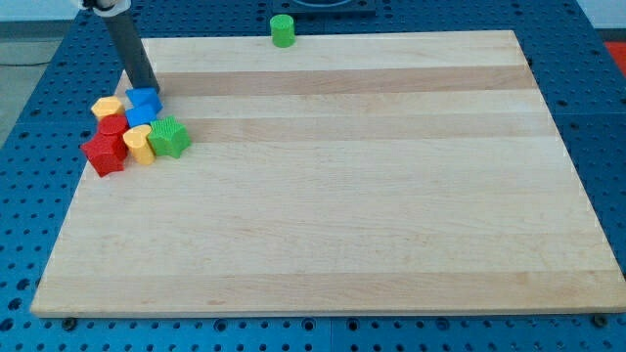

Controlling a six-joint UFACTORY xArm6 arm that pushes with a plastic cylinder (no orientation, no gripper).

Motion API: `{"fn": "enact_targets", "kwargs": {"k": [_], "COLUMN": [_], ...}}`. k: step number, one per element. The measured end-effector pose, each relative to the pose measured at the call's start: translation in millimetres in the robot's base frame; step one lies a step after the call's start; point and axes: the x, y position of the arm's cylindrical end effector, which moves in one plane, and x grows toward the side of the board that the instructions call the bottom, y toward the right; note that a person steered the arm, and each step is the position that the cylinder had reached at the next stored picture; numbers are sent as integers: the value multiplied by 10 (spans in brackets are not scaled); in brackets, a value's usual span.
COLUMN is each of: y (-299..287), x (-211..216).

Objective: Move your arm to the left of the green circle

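The green circle [283, 30] is a short green cylinder standing at the board's top edge, a little left of the middle. My tip [148, 89] is far to the view's left and lower than it, touching the top of a blue block [144, 100]. That block belongs to a tight cluster at the board's left: a yellow block [106, 106], a red block [112, 126], a second blue block [139, 117], a red star-like block [103, 154], a yellow block [139, 144] and a green star-like block [169, 136].
The wooden board [372, 196] lies on a blue perforated table [39, 117]. The rod's shaft [129, 44] rises toward the view's top left.
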Motion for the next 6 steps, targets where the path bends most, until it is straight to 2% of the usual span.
{"fn": "enact_targets", "kwargs": {"k": [1, 2, 4, 6], "y": [0, 305, 765, 1099], "x": [83, -93, -1184, -1280]}}
